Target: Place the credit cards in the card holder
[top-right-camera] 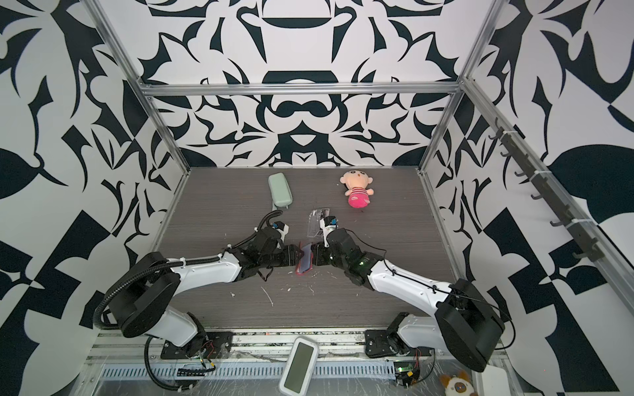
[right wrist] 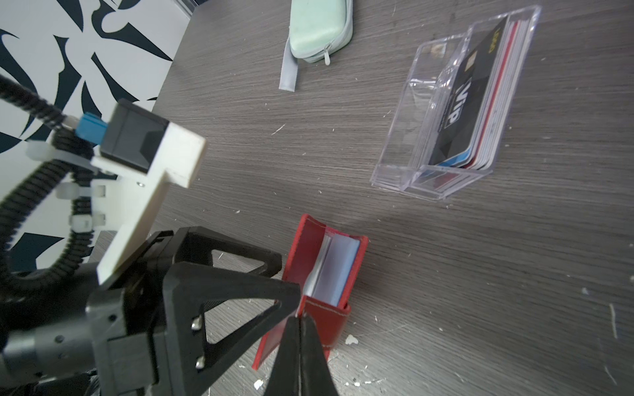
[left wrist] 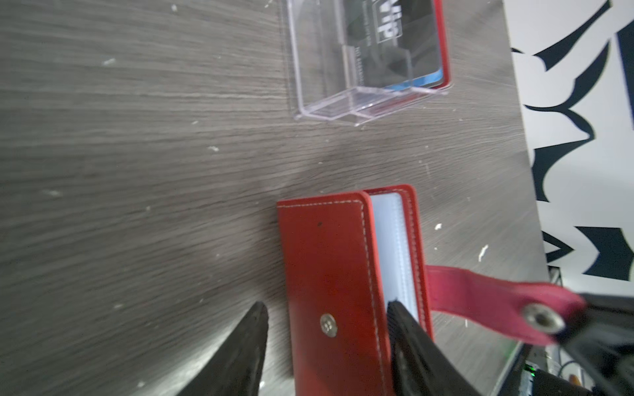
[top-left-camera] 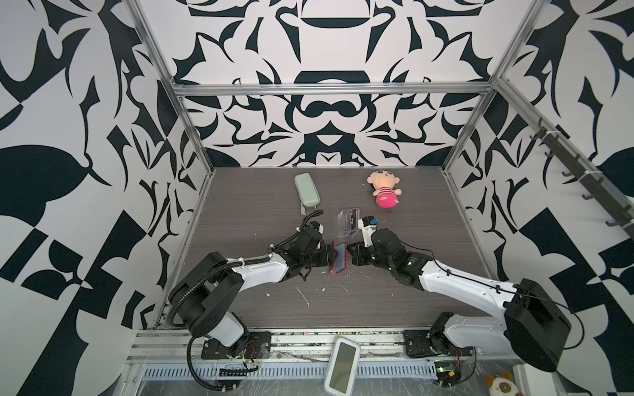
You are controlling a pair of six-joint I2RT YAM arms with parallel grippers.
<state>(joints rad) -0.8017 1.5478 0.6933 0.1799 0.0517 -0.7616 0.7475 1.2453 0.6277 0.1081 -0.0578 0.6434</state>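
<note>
The red card holder (top-left-camera: 339, 262) (top-right-camera: 304, 262) stands on its edge on the table between my two grippers, partly spread so its clear sleeves (left wrist: 394, 247) show. My left gripper (left wrist: 327, 307) is open and straddles the front cover (left wrist: 329, 274): one finger sits between cover and sleeves, the other stays off the outer face. My right gripper (right wrist: 299, 319) is shut on the holder's snap tab (left wrist: 497, 298). The credit cards (right wrist: 470, 103) (left wrist: 394, 41) stand in a clear acrylic box (top-left-camera: 348, 223) just behind, a black "VIP" card in front.
A pale green zip case (top-left-camera: 306, 190) lies at the back left and a pink plush doll (top-left-camera: 384, 192) at the back right. A white device (top-left-camera: 343, 365) rests on the front rail. Small white scraps (top-left-camera: 303, 296) litter the table.
</note>
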